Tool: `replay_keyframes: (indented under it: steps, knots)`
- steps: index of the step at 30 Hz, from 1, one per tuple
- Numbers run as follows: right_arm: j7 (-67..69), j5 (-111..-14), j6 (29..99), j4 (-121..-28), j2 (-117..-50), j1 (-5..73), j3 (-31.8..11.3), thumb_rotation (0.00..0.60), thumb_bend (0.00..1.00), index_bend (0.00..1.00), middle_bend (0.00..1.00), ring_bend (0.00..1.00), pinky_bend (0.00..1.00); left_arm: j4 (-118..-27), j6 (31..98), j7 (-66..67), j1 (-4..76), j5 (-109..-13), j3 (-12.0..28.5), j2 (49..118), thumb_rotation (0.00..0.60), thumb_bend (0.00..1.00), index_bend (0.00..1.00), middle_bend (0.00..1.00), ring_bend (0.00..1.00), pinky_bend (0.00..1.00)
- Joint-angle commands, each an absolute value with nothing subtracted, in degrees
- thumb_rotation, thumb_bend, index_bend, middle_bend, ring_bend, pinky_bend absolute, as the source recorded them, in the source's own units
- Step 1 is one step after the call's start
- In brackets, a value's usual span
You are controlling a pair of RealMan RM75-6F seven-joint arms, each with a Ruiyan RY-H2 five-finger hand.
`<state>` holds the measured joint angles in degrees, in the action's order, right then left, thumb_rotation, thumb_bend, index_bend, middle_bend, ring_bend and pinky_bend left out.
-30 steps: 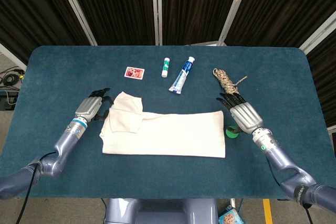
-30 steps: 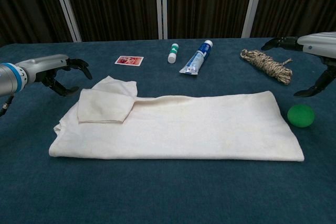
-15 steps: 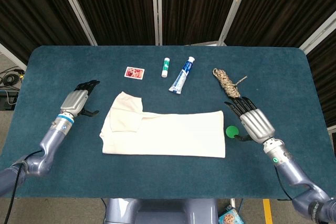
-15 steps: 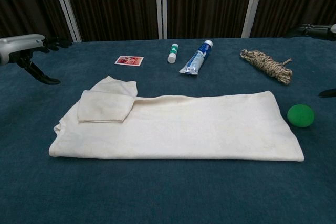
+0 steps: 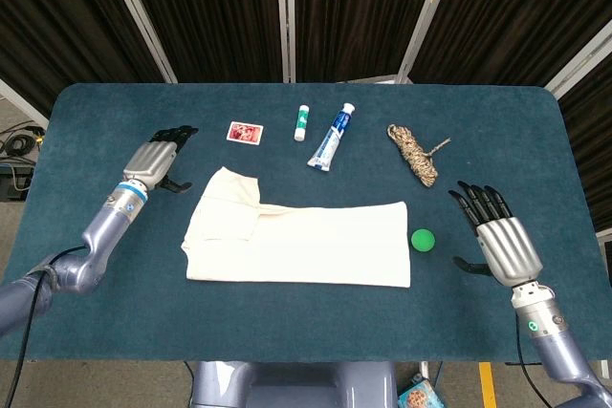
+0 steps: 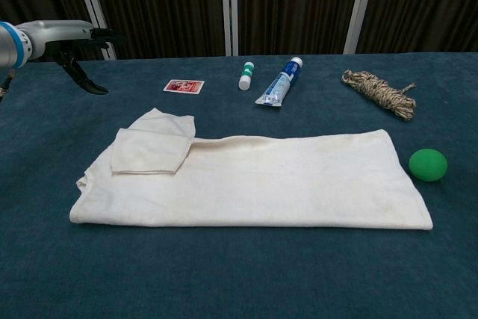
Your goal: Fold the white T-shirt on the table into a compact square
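Observation:
The white T-shirt (image 5: 296,241) (image 6: 254,178) lies on the blue table as a long rectangle, with one sleeve folded in at its left end. My left hand (image 5: 153,161) (image 6: 71,39) hovers above the table to the upper left of the shirt, fingers apart and holding nothing. My right hand (image 5: 500,241) is off to the right of the shirt, past the green ball, its fingers spread and empty. The chest view does not show the right hand.
A green ball (image 5: 423,240) (image 6: 428,164) sits just off the shirt's right edge. Behind the shirt lie a coiled rope (image 5: 412,153) (image 6: 378,93), a toothpaste tube (image 5: 331,138) (image 6: 278,82), a small white stick (image 5: 301,121) (image 6: 245,76) and a red card (image 5: 244,132) (image 6: 184,87).
Both hands have drawn away from the shirt's ends: the left went up and back to the left, the right went out to the right and toward the table's front. The shirt has not moved.

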<state>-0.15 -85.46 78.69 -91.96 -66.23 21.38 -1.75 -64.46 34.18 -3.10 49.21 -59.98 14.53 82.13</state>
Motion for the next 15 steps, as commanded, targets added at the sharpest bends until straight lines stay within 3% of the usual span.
replay_keyframes:
  steps: [1,15]
  knots:
    - [-0.5,-85.3,79.6,-92.1,-66.1,20.4,-1.8,0.600,0.00,0.00,0.00,0.00,0.00,-61.2,31.4,-0.1,52.3,-56.5,14.9,84.8,0.600,0.27,0.03,0.00,0.00,0.00]
    - [0.4,-84.1,80.7,-90.9,-65.6,18.7,-3.4,0.600,0.00,0.02,0.00,0.00,0.00,-43.9,22.3,4.3,60.1,-49.5,13.4,97.1,0.600,0.41,0.25,0.00,0.00,0.00]
